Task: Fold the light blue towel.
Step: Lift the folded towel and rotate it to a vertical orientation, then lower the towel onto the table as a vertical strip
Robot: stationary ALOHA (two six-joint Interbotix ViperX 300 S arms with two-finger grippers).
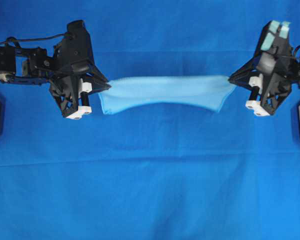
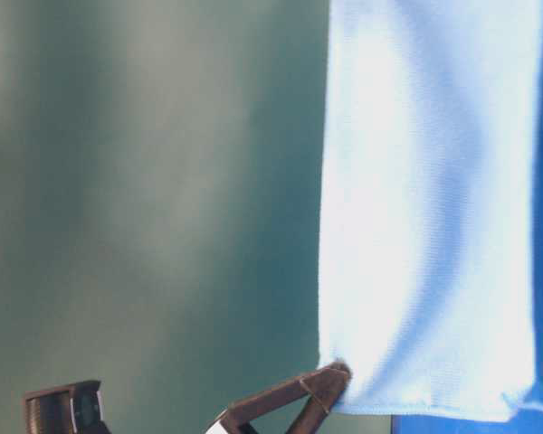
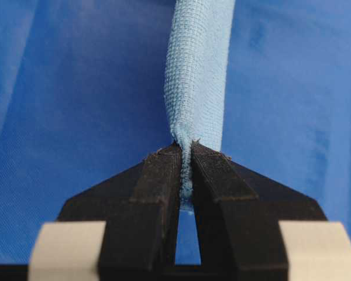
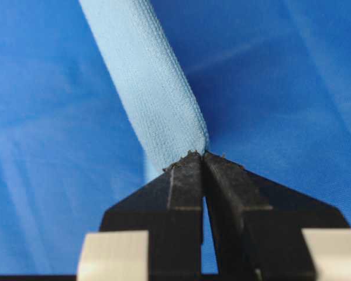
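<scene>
Bright, even light with faint shadows; the overhead view is soft, the table-level view blurred with glare on the light blue towel (image 2: 430,208), wrist backgrounds defocused

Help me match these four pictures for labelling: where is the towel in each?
Overhead: towel at centre, strung between both grippers.
Table-level: hanging at right, a gripper pinching its lower corner.
Left wrist: running up from the left gripper.
Right wrist: running up-left from the right gripper.
Shared landmark: the blue tablecloth.
</scene>
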